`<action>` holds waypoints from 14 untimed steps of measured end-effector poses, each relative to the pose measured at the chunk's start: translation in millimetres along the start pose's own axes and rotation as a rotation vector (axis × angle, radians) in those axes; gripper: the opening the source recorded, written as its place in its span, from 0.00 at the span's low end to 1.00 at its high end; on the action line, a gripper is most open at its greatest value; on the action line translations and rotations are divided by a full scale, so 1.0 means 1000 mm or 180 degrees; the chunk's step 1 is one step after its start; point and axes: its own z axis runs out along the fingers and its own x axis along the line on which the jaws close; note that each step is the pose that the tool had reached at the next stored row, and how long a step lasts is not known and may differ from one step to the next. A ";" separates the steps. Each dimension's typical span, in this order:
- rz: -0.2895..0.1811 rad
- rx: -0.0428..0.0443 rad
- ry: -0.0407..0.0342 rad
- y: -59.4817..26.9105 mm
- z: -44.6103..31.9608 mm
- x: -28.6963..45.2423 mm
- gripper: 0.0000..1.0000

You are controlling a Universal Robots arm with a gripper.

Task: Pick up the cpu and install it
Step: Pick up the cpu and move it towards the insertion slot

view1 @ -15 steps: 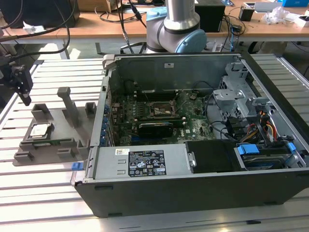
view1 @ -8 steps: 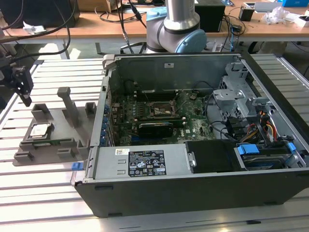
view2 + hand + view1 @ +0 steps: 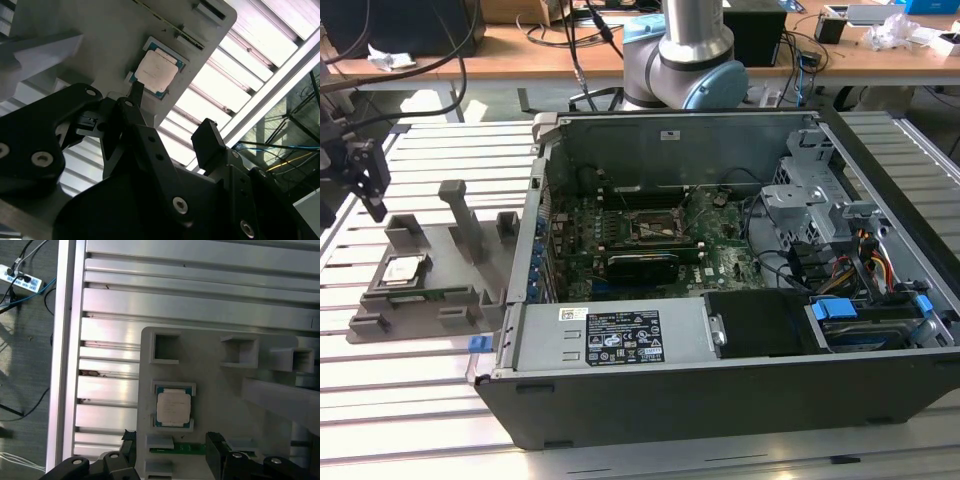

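gripper (image 3: 368, 190) is at the far left edge of the exterior view, above and behind the grey fixture (image 3: 455, 265). jaws are spread wide with nothing held; in both wrist views the two fingers (image 3: 135, 95) are well apart with an empty gap between them

cpu (image 3: 402, 270) lies flat in its square recess on the fixture, left-centre of the exterior view, silver lid up. it's well apart from the open PC case (image 3: 680, 150) and the socket (image 3: 645, 228) at frame centre. not yet touched

step in hand as I read it: approach for the pick. notes:
- centre the finger gap over the chip before descending. in the first wrist view the cpu (image 3: 173, 408) looks roughly in line with the gap but is not yet between the fingers
- square the fingers to two opposite edges and grip on the rim
- recess walls hug the corners, so the fingers likely need the open sides. can't tell clearance from here
- come straight down and close gently, since a skewed grip could jam it in the pocket
- the tall post (image 3: 468, 225) on the fixture is near, so watch the wrist
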 end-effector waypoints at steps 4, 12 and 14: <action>0.0000 0.0000 0.0000 0.0001 0.0018 0.0000 0.66; 0.0000 0.0000 0.0000 0.0002 0.0047 0.0001 0.66; 0.0000 0.0000 0.0000 0.0002 0.0057 0.0002 0.66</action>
